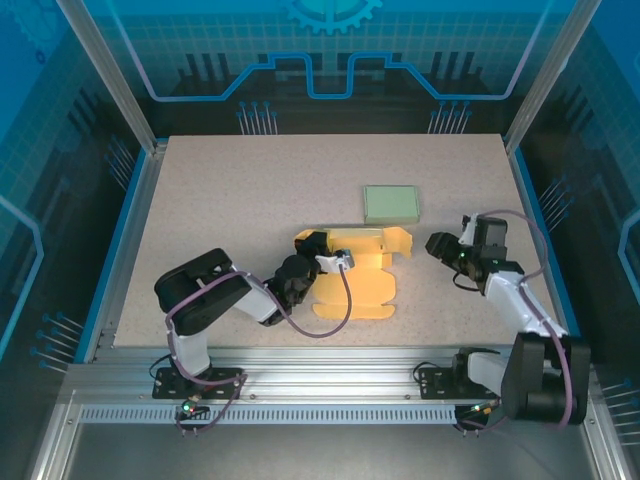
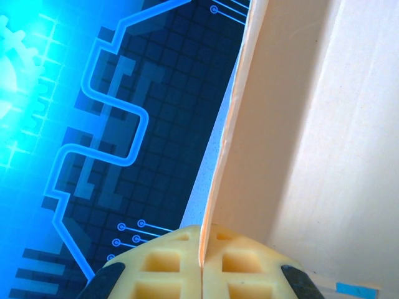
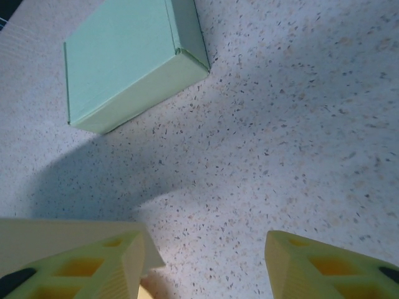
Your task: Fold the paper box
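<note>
Pincer: left pincer (image 2: 202,266) clamped tight on a thin flap edge, bottom of frame
Paper box (image 2: 293,124): pale panel running up the right side
Background: blue circuit-pattern wall (image 2: 112,124), left

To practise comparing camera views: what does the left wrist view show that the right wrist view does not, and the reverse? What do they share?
Left wrist, not right: the left gripper shut on an edge of the yellow paper box, against the blue patterned wall. Right wrist, not left: the green box lying on the speckled table, with the right gripper open over the table. Both: each gripper's own pale lattice fingers at the bottom edge.
</note>
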Action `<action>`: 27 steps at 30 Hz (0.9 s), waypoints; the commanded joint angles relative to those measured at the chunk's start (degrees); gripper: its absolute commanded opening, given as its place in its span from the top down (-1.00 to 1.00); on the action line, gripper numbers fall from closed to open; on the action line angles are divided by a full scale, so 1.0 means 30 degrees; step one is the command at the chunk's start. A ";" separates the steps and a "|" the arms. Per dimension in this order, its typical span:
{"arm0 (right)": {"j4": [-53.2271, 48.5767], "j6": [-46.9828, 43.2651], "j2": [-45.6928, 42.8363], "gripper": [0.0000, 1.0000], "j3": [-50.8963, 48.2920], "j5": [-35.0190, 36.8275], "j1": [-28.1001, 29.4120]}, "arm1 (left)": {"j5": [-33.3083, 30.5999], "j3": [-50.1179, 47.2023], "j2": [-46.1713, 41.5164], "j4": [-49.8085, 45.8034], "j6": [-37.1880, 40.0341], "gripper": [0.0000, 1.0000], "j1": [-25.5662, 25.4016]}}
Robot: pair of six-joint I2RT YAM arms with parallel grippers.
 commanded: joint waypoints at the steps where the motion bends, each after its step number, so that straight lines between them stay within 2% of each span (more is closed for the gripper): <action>1: 0.1522 -0.0888 0.1319 -0.10 0.1359 -0.0780 -0.0228 | 0.0642 -0.0218 -0.0614 0.1007 -0.0372 1.00 0.0081; 6: 0.3038 -0.1121 0.4421 -0.10 0.2692 -0.2198 0.0051 | 0.0822 -0.0182 -0.0619 0.0989 -0.0417 1.00 0.0081; 12: 0.3122 -0.1737 0.7037 -0.08 0.4141 -0.3015 0.1880 | 0.0609 0.0056 -0.0417 0.0846 -0.0417 1.00 0.0165; 19: 0.4121 -0.1278 0.6677 -0.08 0.2971 -0.2783 0.3057 | 0.0294 0.0312 -0.0259 0.0317 -0.0134 1.00 0.0571; 27: 0.4967 -0.1048 0.5985 -0.08 0.1435 -0.2488 0.3646 | -0.0188 0.0759 0.1145 0.0645 0.2485 1.00 0.0696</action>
